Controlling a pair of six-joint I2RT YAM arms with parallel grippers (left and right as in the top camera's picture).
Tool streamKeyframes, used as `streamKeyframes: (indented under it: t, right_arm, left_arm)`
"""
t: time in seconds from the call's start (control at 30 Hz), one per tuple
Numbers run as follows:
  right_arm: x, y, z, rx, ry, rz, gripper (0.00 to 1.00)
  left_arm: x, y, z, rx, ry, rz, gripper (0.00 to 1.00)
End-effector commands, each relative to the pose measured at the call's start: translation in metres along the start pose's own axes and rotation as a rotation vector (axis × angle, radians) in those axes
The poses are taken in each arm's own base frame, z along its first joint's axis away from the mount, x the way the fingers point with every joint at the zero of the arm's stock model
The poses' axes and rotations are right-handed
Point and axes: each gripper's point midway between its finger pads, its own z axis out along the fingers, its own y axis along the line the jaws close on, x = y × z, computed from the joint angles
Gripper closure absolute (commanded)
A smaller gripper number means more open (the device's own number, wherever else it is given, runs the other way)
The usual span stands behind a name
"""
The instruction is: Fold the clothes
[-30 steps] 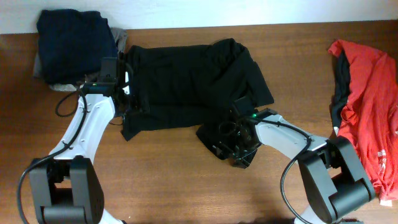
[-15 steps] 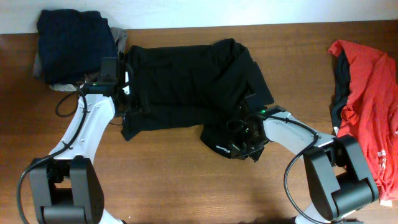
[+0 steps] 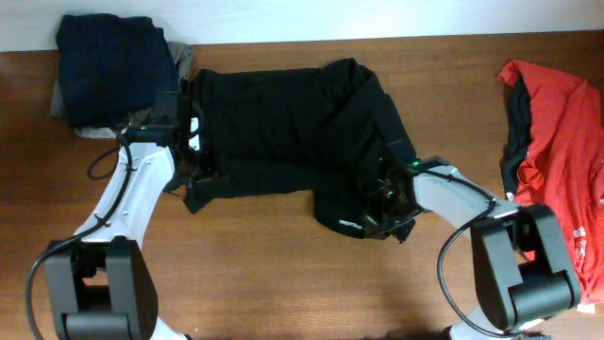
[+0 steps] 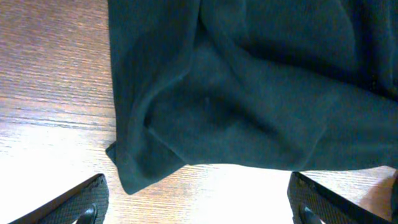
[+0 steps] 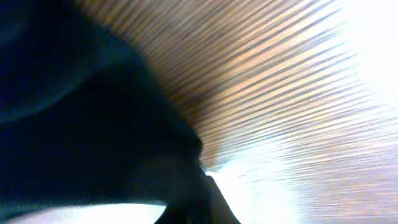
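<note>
We were mid-fold on the black garment (image 3: 283,123), spread across the upper middle of the surface (image 3: 245,283). Its lower-R flap (image 3: 354,203), w/ small white lettering (image 3: 349,225), sat bunched below the main body, right at our R hand (image 3: 385,203). The R wrist cam was blurred: black cloth on the left, bare wood beyond, shut fingertips at the bottom. That hand was clamped on the flap. Our L hand (image 4: 196,190) hovered wide over the garment's lower-L corner, fingers (image 4: 84,202) clear of the cloth, holding nothing.

Other clothes: navy one (image 3: 113,52) top-L over a grey one (image 3: 64,106); red one (image 3: 557,132) far R, unfolded, well apart.

Step, as we judged it: pulling the loose flap out to the R, away from the body. It looked early in the task, w/ the black garment not squared and the red one untouched. The next move probably needed the R hand to stretch the garment out to the R, while the L hand stayed open. The cloth was limp, so it would likely slump if released early.
</note>
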Motion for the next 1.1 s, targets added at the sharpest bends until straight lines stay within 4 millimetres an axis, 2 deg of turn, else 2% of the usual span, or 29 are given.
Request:
streamKeyframes:
  t: [0.0, 0.17, 0.33, 0.53, 0.63, 0.83, 1.07]
  right_arm:
    - [-0.026, -0.02, -0.01, 0.015, -0.045, 0.061, 0.96]
    - [-0.05, -0.035, -0.026, -0.027, -0.073, 0.092, 0.96]
    - [-0.069, -0.046, -0.038, -0.061, -0.101, 0.13, 0.96]
    - [-0.089, -0.051, -0.054, -0.099, -0.138, 0.158, 0.96]
    - [-0.091, -0.048, -0.056, -0.103, -0.147, 0.134, 0.96]
    - [-0.089, -0.047, -0.055, -0.099, -0.143, 0.128, 0.96]
    - [-0.087, -0.048, -0.055, -0.094, -0.136, 0.131, 0.96]
  left_arm:
    - [0.004, -0.003, -0.001, 0.024, 0.01, -0.011, 0.08]
    - [0.014, -0.001, 0.004, 0.018, 0.041, -0.014, 0.08]
    - [0.04, 0.003, 0.015, 0.005, 0.118, -0.032, 0.08]
    - [0.061, 0.009, 0.028, -0.008, 0.168, -0.037, 0.08]
    - [0.07, 0.009, 0.032, 0.0, 0.192, -0.038, 0.08]
    - [0.083, -0.005, 0.035, 0.086, 0.24, -0.048, 0.08]
    - [0.09, -0.004, 0.04, 0.082, 0.266, -0.051, 0.1]
